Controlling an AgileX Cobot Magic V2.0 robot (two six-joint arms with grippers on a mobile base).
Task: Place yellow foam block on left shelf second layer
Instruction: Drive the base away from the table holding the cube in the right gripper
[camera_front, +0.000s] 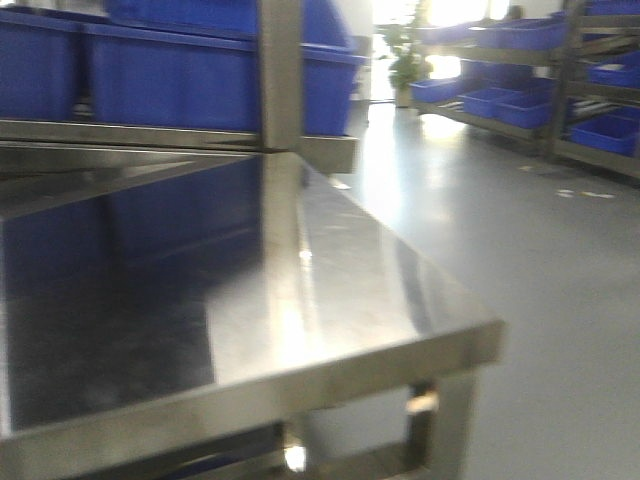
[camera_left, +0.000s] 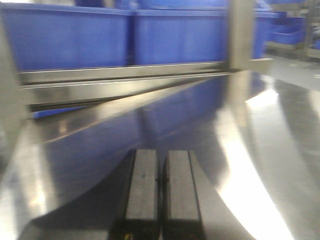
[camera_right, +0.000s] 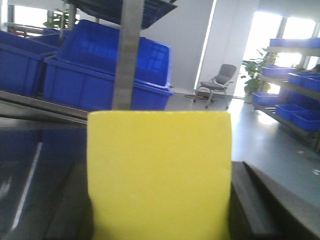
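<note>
A: When you look from the right wrist, where is the yellow foam block (camera_right: 159, 175)?
B: It sits between the two dark fingers of the right gripper (camera_right: 162, 212), which holds it on both sides.
A: And the left gripper (camera_left: 161, 195)?
B: Its pads are pressed together with nothing between them, low over the steel table (camera_left: 260, 150), facing the blue bins (camera_left: 75, 40).

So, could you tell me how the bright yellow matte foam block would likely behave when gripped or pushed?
The yellow foam block probably feels light and squashy, given its matte foam face. Flat sides suggest it would slide, not roll.
</note>
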